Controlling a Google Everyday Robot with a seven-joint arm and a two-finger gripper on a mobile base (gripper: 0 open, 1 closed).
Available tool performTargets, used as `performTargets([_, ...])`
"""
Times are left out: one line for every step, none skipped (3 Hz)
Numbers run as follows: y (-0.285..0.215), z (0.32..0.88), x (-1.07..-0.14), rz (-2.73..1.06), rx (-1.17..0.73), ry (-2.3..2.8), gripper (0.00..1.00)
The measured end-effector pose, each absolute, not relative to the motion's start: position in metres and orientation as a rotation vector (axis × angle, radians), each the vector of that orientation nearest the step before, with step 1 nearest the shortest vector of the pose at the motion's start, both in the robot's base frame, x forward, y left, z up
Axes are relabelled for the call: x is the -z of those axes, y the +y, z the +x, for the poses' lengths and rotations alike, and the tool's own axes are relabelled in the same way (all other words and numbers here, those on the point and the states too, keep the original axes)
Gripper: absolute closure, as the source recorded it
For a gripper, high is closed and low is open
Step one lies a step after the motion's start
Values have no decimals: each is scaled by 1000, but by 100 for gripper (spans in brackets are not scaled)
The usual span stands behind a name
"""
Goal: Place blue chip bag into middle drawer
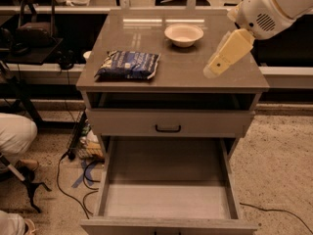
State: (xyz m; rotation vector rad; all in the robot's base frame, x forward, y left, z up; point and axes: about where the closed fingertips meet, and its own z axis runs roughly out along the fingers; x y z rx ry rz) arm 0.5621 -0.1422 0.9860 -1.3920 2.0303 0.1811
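Note:
The blue chip bag (128, 65) lies flat on the left front part of the cabinet top (195, 77). The middle drawer (166, 199) is pulled out below, with a bare pale floor and tall side walls. My gripper (215, 68) hangs from the white arm (266, 9) at the upper right, above the right side of the cabinet top. It is well to the right of the bag and does not touch it. Nothing shows in it.
A white bowl (183, 35) stands at the back of the top. A shut drawer front with a black loop handle (167, 128) sits above the open drawer. A person's legs (14, 133) and cables (73, 180) are on the floor at left.

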Motion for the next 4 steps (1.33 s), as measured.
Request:
performTargets([-142, 563, -985, -1390, -183, 2031, 0])
performTargets([-130, 593, -966, -1341, -218, 2047, 0])
performTargets([-94, 640, -918, -1328, -261, 2084, 0])
performTargets([-73, 661, -896, -1335, -275, 2093, 0])
